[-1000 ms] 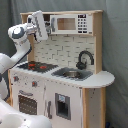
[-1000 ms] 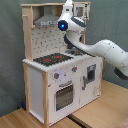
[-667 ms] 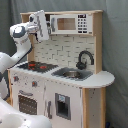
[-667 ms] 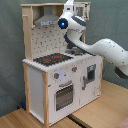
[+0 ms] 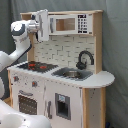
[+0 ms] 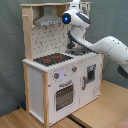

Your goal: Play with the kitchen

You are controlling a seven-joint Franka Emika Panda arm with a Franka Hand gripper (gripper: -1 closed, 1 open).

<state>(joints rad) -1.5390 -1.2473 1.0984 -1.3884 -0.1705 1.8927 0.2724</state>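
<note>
1. The kitchen is a tall white and light-wood toy unit; in the second exterior view it stands on a wooden table, against a grey-green curtain.
2. On the kitchen's worktop, the black-red hob lies at the first exterior view's left end, and the grey sink sits just beside it toward the rounded end.
3. The black tap rises behind the sink and arches over it.
4. Below the hob is the oven door, with 2 knobs in the panel above it.
5. Beside the oven door, under the sink, a second white door carries a dark panel.
6. Across the kitchen's top runs a shelf with the microwave, its keypad toward the first exterior view's right.
7. The grey hood hangs above the hob, under the top board.
8. The tiled backsplash fills the wall between worktop and shelf.
9. The white arm reaches in over the sink side of the kitchen in the second exterior view, its wrist showing a blue light.
10. The gripper is up at shelf height, beside the microwave, above the hob.
11. A white flat panel, the gripper's own body, stands beside the microwave; I cannot tell whether the jaws are clenched or released.
</note>
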